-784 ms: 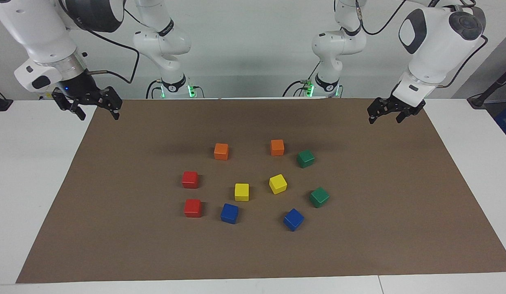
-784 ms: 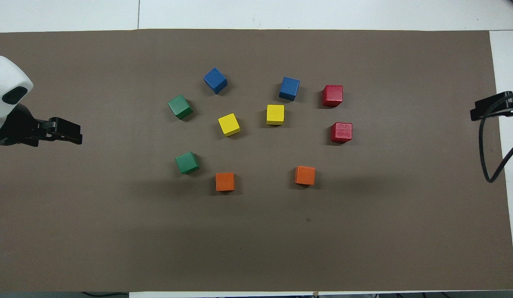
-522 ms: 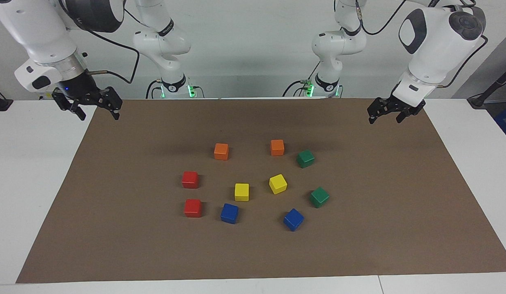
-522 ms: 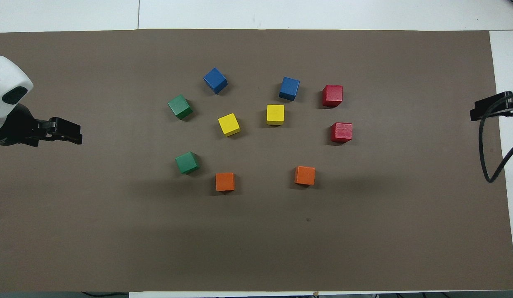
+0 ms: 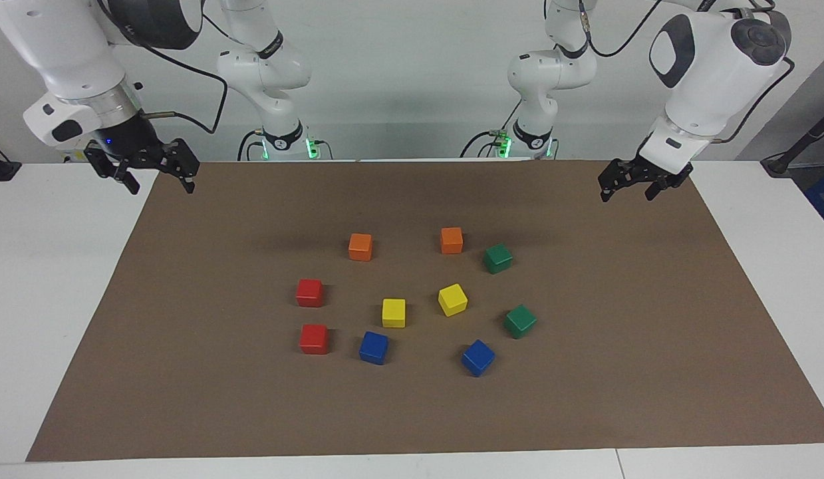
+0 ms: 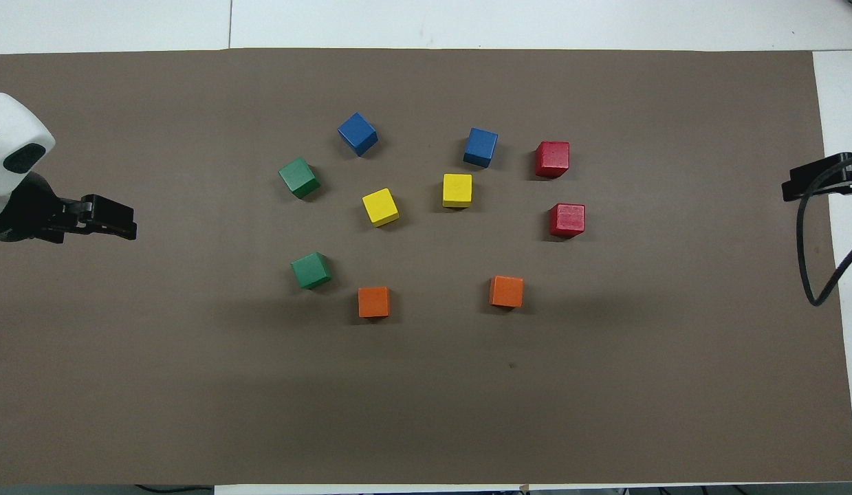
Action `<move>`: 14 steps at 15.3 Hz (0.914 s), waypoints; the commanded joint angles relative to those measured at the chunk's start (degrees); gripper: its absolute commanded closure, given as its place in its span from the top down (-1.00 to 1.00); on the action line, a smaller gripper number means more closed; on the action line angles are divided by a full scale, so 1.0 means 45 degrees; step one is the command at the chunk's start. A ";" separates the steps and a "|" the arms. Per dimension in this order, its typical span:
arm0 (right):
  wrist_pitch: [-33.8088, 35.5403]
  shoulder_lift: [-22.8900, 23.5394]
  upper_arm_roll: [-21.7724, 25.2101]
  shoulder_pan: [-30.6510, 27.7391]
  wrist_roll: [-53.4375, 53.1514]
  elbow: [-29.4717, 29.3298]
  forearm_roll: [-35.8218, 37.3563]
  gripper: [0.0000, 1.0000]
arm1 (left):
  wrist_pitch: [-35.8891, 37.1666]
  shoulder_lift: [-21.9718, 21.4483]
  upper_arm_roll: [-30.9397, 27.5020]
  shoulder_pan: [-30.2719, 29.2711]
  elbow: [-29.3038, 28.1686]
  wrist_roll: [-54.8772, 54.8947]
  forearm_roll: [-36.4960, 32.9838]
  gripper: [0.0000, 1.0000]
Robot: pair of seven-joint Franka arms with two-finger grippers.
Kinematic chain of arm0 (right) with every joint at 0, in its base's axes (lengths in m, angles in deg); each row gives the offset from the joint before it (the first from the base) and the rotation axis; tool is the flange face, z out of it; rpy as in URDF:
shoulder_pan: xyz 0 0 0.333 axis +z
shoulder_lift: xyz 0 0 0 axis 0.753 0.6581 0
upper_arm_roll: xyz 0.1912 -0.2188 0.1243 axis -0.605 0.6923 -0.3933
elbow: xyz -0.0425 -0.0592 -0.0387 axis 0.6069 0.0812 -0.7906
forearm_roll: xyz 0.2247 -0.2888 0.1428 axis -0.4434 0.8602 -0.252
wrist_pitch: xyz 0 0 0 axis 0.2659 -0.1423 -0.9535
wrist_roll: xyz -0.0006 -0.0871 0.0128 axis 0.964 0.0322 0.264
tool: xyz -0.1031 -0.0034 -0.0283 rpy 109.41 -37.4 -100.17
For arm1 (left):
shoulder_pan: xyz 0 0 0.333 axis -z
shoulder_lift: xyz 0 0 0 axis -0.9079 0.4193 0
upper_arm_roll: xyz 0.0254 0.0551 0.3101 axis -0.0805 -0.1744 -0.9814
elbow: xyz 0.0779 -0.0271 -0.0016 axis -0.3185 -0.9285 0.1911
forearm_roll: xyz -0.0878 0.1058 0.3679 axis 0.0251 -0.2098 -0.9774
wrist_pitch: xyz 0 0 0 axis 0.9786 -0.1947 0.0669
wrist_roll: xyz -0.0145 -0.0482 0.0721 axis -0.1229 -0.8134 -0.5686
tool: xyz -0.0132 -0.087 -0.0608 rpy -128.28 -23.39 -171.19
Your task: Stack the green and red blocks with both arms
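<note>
Both grippers hung empty with their fingers spread apart, each above one end of the brown mat (image 5: 185,399): the left gripper (image 5: 628,187) over the mat's edge at the left arm's end, the right gripper (image 5: 155,179) over the mat's edge at the right arm's end, neither touching anything and both well apart from the blocks. All ten cubes sat singly on the mat in a loose cluster around its middle, none stacked. Toward the left arm's end lay the two green blocks: the nearer green block (image 5: 498,258) just beside an orange cube (image 5: 451,240), and the farther green block (image 5: 520,321) near a blue cube (image 5: 478,357), both green ones turned slightly askew. Toward the right arm's end lay the two red blocks, one almost straight past the other: the nearer red block (image 5: 310,293) and the farther red block (image 5: 314,338), the latter with a second blue cube (image 5: 374,347) close beside it. Between the greens and the reds sat two yellow cubes, one (image 5: 453,299) tilted on the mat toward the green side and one (image 5: 394,313) squarer toward the red side. A second orange cube (image 5: 360,247) lay nearer to the robots than the reds.
</note>
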 commanded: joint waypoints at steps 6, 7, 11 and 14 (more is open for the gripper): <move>-0.0031 -0.0291 -0.0289 -0.0127 -0.0143 0.0365 -0.0024 1.00 | -0.0104 -0.0059 0.0029 -0.0065 -0.0002 0.0117 -0.0057 1.00; -0.0128 -0.0311 -0.0308 -0.0127 -0.0182 0.0540 -0.0024 1.00 | -0.0123 -0.0059 0.0049 0.0109 -0.0002 0.0098 -0.0057 1.00; -0.0675 -0.0486 -0.0503 0.0712 -0.1490 0.1320 -0.0082 1.00 | -0.1097 -0.0021 0.0127 0.0886 -0.0488 -0.2668 0.0040 1.00; -0.2079 -0.0273 -0.0504 0.1511 -0.2836 0.2316 -0.0121 1.00 | -0.1956 0.1109 0.0127 0.2196 -0.0490 -0.5028 0.0040 1.00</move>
